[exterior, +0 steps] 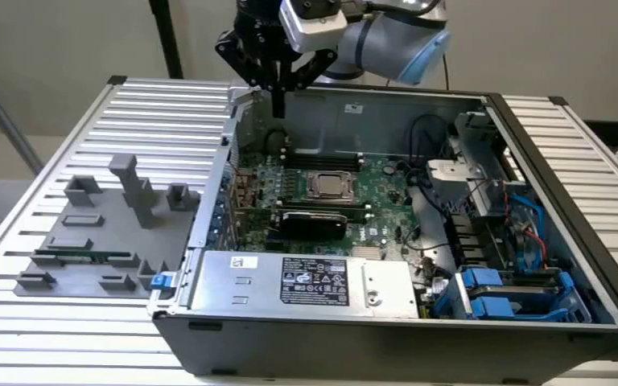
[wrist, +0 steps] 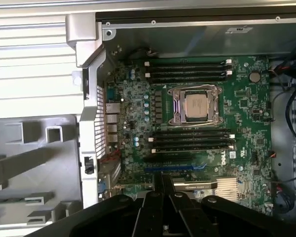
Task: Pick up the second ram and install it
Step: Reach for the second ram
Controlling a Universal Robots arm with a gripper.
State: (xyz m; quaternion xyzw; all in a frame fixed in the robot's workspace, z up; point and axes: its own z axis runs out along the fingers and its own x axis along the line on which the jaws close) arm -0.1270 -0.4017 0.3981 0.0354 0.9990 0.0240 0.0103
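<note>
**Step in hand: approach to the pick-up.** Nearest in the exterior view, on that view's left, we see the gray plastic fixture of blocks and slots [exterior: 84, 233] on the ribbed metal table [exterior: 30, 338]. The second ram [exterior: 84, 256], a slim green circuit-board strip, lies lengthwise in one of the fixture's low holders. We therefore judge that the pick-up has not been made.

Beside the fixture stands the open dark-gray metal computer case [exterior: 395, 354], with a silver box-shaped power supply [exterior: 234, 281] along its near wall. Beyond that lies the large green motherboard [exterior: 379, 181], with its square metal processor socket [exterior: 331, 186]. In the wrist view, long black memory slots [wrist: 187, 69] flank this socket.

Farthest off, the black two-fingered gripper [exterior: 280, 111] hangs over the far corner of the case, well apart from the strip. Its fingers [wrist: 158, 183] are pressed together, and we see nothing between them or touching them.

In our judgement, the pick-up calls for the jaws to part and to line up across the strip's thin faces. The narrow board would tilt easily if gripped off-centre.
</note>
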